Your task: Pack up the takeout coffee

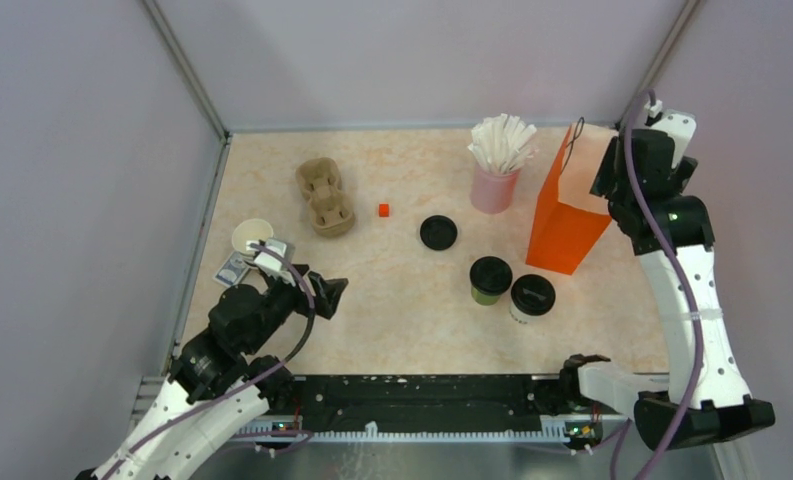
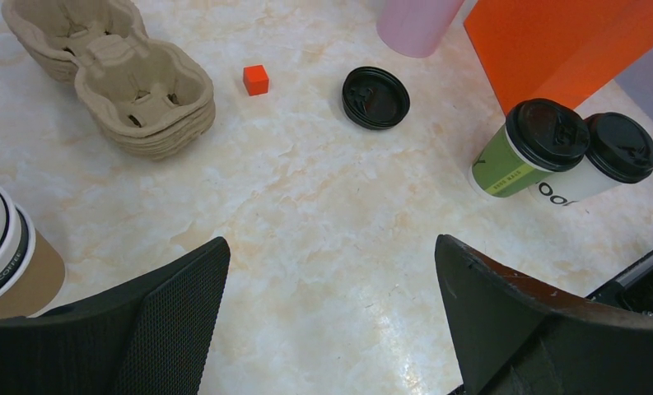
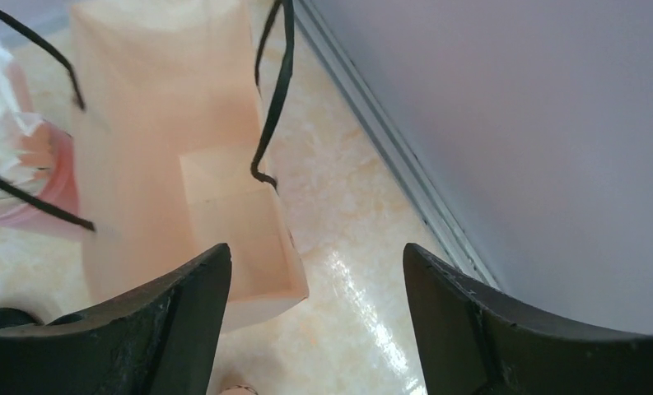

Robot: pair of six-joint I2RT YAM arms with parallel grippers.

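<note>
Marbled peach tabletop (image 1: 392, 330) carries everything. The orange bag (image 1: 567, 225) stands upright with its mouth just left of the right gripper (image 3: 314, 263), whose jaws stand apart, holding nothing (one wall of the bag lies below the gap between them, and whether it touches either finger I cannot tell). The left gripper (image 2: 331, 271) hovers well above the table with its jaws spread wide and nothing between them. A pulp cup carrier (image 2: 109, 74) lies ahead of it to the left; a pink cup (image 1: 494, 190) of white straws stands far ahead to the right; a stack of lidless cups (image 2: 10, 263) sits just beside its left finger. The takeout coffee (image 2: 524, 148), olive-sided with a black lid on, stands ahead and to the right of the left gripper, touching a white lidded cup (image 2: 611, 160) and near the bag's foot, well below the right gripper. A loose black lid (image 2: 375, 97) and a small red cube (image 2: 256, 80) lie straight ahead.
</note>
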